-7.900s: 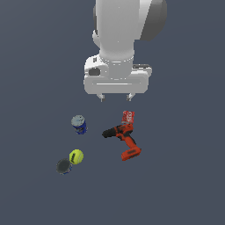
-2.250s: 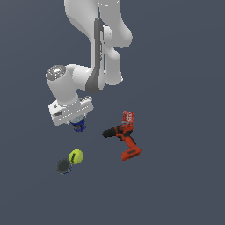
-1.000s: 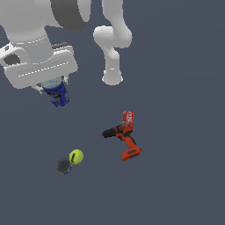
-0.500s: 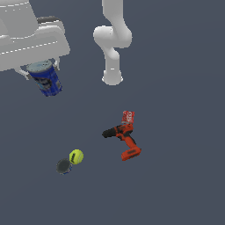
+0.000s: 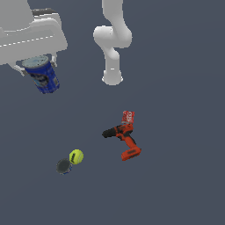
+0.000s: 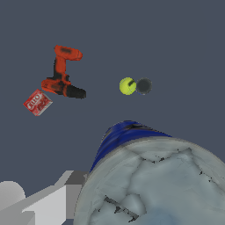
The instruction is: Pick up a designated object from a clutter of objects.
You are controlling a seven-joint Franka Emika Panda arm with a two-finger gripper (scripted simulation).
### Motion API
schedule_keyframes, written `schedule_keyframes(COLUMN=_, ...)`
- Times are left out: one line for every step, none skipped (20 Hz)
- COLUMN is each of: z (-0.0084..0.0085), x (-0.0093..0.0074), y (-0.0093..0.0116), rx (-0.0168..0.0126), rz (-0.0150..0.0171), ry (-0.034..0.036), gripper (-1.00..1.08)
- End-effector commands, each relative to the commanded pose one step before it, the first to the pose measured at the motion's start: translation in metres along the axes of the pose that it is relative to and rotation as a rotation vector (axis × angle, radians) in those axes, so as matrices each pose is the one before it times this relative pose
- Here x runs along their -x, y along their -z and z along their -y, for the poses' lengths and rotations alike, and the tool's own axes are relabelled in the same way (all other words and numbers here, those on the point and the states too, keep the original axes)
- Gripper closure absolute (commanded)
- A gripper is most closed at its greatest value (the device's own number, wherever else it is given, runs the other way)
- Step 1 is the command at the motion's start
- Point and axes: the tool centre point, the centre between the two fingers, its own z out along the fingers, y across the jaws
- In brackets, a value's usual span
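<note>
1. The gripper [image 5: 38, 66] is clamped around the blue can [image 5: 42, 75], holding it tilted, high above the table [image 5: 176, 176].
2. Taking the power drill [image 5: 122, 139] as landmark, the small red box [image 5: 128, 117] touches its far end.
3. The tennis ball [image 5: 76, 156] and dark can [image 5: 64, 166] sit together, well apart from the drill toward the exterior view's left.

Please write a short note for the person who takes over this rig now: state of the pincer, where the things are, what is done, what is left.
Pincer: shut on the blue can, held high above the floor, tilted.
On the floor: tennis ball touching the dark can; drill lying on its side with the small red box at its end.
Done: the can is picked out of the clutter.
Left: probably only to hold it steady; I see no drop place.
</note>
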Motion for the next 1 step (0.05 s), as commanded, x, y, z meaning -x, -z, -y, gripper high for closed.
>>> schedule_keyframes(z=-0.00029, x=-0.00028, y=0.00121, rx=0.00318, rz=-0.00237, ry=0.00008, gripper=1.08)
